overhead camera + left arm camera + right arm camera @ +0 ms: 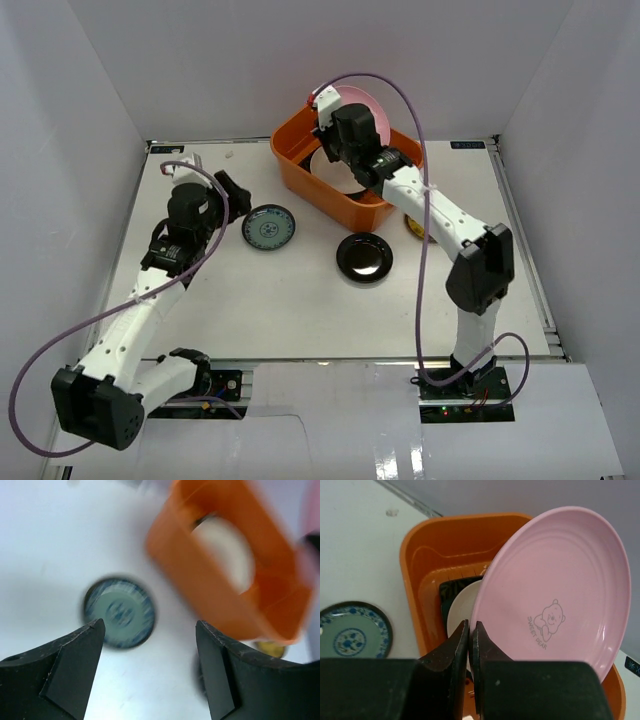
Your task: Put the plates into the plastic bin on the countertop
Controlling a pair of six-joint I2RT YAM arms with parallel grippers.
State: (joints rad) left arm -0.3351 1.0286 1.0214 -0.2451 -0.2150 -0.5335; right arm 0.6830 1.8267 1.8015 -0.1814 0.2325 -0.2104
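My right gripper point(470, 627) is shut on the rim of a pink plate point(555, 590), held tilted on edge above the orange plastic bin point(420, 580). A cream plate point(462, 615) lies in the bin on a dark square plate point(449, 587). From above, the right gripper point(336, 120) and the pink plate point(370, 105) hang over the bin point(300, 180). On the white countertop point(300, 300) lie a teal-patterned plate point(268, 228), a glossy black plate point(364, 257) and a yellow plate point(413, 228), half hidden by the right arm. My left gripper point(232, 192) stands open and empty, just left of the teal-patterned plate point(118, 612).
Metal rails point(525, 250) border the countertop and white walls enclose it on three sides. The right arm point(450, 225) reaches diagonally across the right half. The left wrist view is motion-blurred, showing the bin point(220, 605) at upper right.
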